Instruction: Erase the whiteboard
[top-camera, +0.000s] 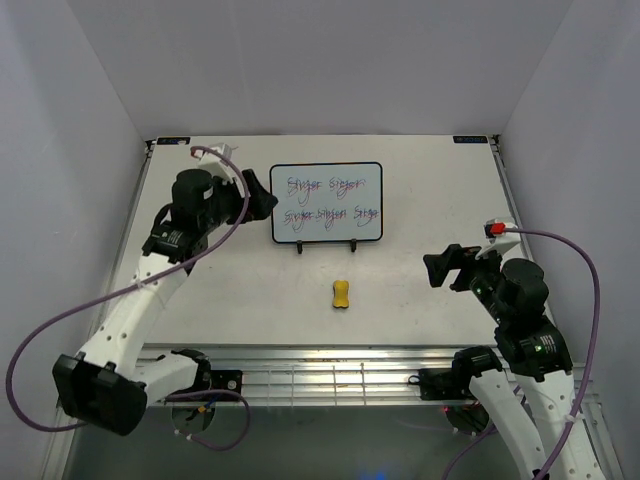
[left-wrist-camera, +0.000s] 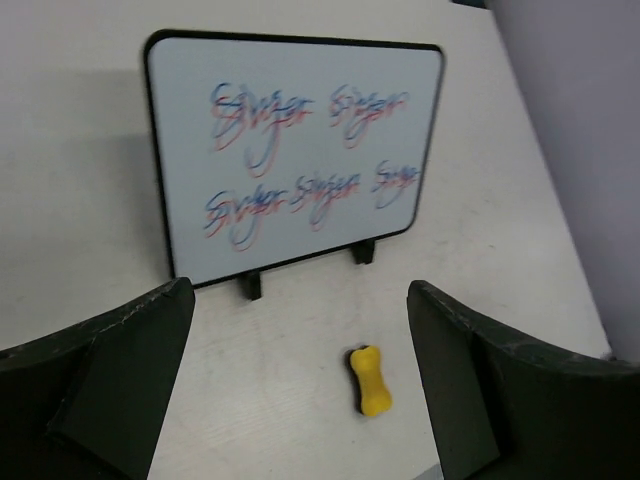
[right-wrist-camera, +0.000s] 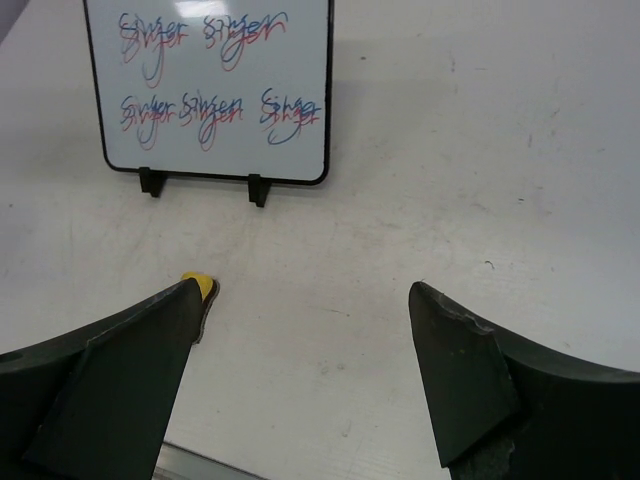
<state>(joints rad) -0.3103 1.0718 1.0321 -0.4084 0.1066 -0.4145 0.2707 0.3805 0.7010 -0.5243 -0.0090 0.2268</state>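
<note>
Top external view: nothing wiped yet, and both arms hang with fingers spread and empty.
The whiteboard (top-camera: 326, 203) stands propped toward the far edge of the table (top-camera: 430, 190), midway between its side edges, its face full of red-purple scribbles. The yellow eraser (top-camera: 341, 294) lies in front of it, untouched. The left gripper (top-camera: 262, 192) hovers just beside the board's left edge; the right gripper (top-camera: 447, 268) sits near the table's right edge. The step in hand looks like fetching the eraser — next, a descent over it, jaws spanning its narrow waist.
</note>
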